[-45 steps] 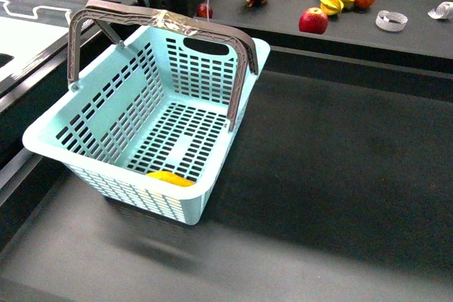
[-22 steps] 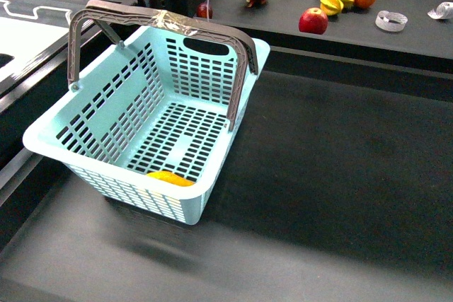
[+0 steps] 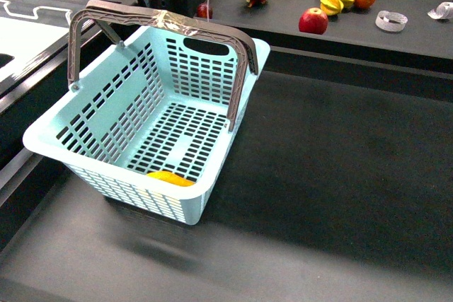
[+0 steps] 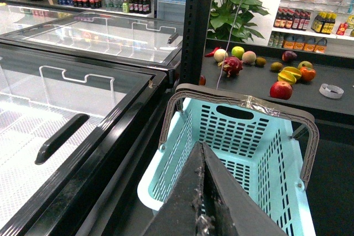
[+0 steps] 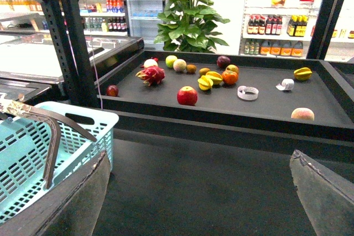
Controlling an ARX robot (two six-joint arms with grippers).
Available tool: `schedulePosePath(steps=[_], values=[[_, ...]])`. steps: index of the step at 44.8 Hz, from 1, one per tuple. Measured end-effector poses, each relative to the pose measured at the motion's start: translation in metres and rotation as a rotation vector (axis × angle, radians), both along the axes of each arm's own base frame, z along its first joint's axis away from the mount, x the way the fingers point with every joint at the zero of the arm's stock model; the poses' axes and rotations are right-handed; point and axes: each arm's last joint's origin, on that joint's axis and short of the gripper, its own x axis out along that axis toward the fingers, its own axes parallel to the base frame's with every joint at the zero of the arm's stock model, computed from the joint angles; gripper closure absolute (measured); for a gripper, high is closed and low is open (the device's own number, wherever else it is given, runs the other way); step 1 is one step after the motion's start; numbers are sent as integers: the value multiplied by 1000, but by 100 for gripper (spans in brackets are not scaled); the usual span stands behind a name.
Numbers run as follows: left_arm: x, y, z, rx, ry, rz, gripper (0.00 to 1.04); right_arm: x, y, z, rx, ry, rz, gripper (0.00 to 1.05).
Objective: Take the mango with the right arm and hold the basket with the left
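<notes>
Front view alone shows the mango (image 3: 170, 178), smooth and yellow-orange, lying inside the slotted teal basket (image 3: 99, 114) against its near wall; neither arm appears. Left wrist view shows the left pincer (image 4: 203, 192) pressed together, hovering above the basket's near rim. Right wrist view shows the right pincer (image 5: 199, 192) spread wide, empty, over the dark counter (image 5: 193, 181).

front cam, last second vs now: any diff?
Nothing visibly changed. The basket sits in the same spot with the mango inside at its near end, and the fruit on the back shelf is where it was. Neither hand shows in the front view.
</notes>
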Motion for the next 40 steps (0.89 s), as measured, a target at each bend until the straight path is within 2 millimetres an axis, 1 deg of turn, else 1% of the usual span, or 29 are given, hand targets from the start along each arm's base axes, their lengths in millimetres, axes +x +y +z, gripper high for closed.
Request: schedulePosePath(steps=[28, 32, 34, 40], values=[[-13, 0, 0, 0, -1, 0, 103, 0, 0, 0, 0, 0, 0, 8], [-21, 0, -5, 0, 34, 0, 103, 0, 0, 0, 0, 0, 0, 8], [-24, 0, -3, 0, 8, 0, 103, 0, 0, 0, 0, 0, 0, 8], [-24, 0, -3, 0, 6, 0, 103, 0, 0, 0, 0, 0, 0, 8]])
